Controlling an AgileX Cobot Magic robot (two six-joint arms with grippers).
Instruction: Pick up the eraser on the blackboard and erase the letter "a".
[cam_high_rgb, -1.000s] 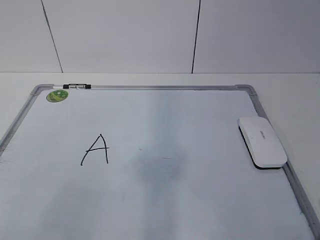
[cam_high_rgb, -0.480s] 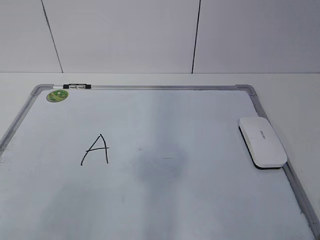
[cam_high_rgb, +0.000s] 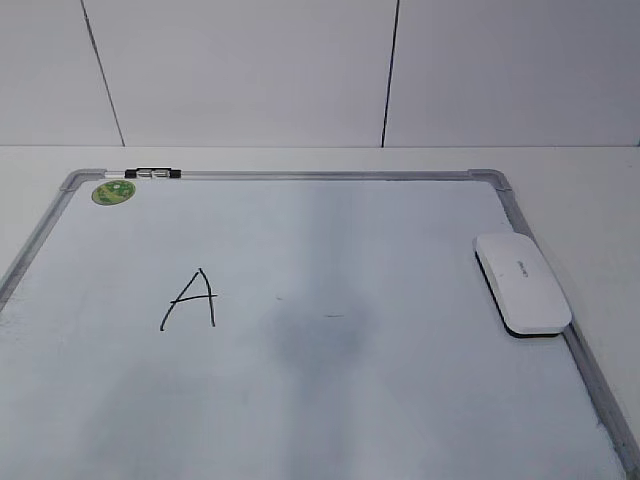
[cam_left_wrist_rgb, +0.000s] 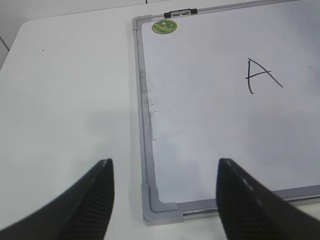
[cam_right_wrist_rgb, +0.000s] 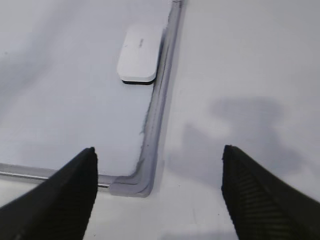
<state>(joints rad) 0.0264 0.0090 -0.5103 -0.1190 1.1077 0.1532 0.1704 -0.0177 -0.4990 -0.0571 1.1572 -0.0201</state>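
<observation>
Ahead of the right gripper (cam_right_wrist_rgb: 157, 195), whose jaws stand wide apart and empty above the board's (cam_right_wrist_rgb: 75, 125) near corner, the eraser (cam_right_wrist_rgb: 140, 53) lies flat against the right frame rail. Before the left gripper (cam_left_wrist_rgb: 162, 200), less widely spread and holding nothing over the opposite near corner, a capital A (cam_left_wrist_rgb: 261, 75) sits up to its right; a grey smudge (cam_high_rgb: 320, 330) marks the board's middle, where no small "a" is visible.

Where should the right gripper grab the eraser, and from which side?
Grip the eraser across its two long sides near the middle, coming straight down from above. It lies flat on the blackboard, hard against the right frame rail, so a sideways approach looks blocked there. The right gripper is open and well short of it; its fingers are already lined up to straddle the narrow width.
</observation>
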